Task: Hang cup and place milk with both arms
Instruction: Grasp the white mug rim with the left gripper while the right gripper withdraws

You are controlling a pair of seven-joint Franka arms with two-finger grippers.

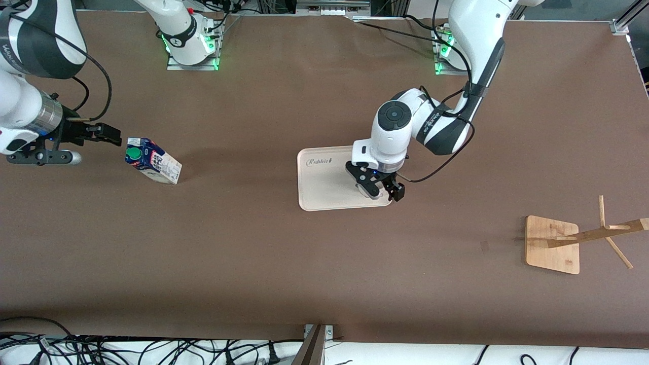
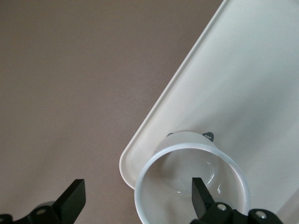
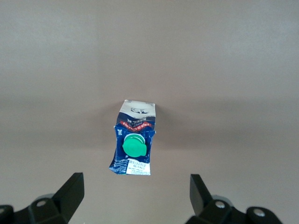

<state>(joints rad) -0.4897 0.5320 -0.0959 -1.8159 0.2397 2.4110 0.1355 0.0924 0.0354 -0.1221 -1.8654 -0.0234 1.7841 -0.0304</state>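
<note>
The white cup (image 2: 187, 161) stands upright on a corner of the cream tray (image 2: 243, 84), the corner nearer the front camera and toward the left arm's end. My left gripper (image 2: 138, 198) is open and low over it, one finger (image 2: 202, 198) inside the rim and the other outside, over the table. From the front, my left gripper (image 1: 383, 191) hides most of the cup (image 1: 374, 193). The milk (image 1: 152, 161), blue-topped with a green cap, stands on the table toward the right arm's end. My right gripper (image 1: 109, 136) is open beside it and apart from it. In the right wrist view the milk (image 3: 133, 140) lies ahead of my right gripper (image 3: 135, 196).
A wooden rack (image 1: 552, 244) with slanted pegs stands on a square base toward the left arm's end, nearer the front camera than the tray (image 1: 324, 172). Brown tabletop lies between the milk and the tray. Cables run along the table's front edge.
</note>
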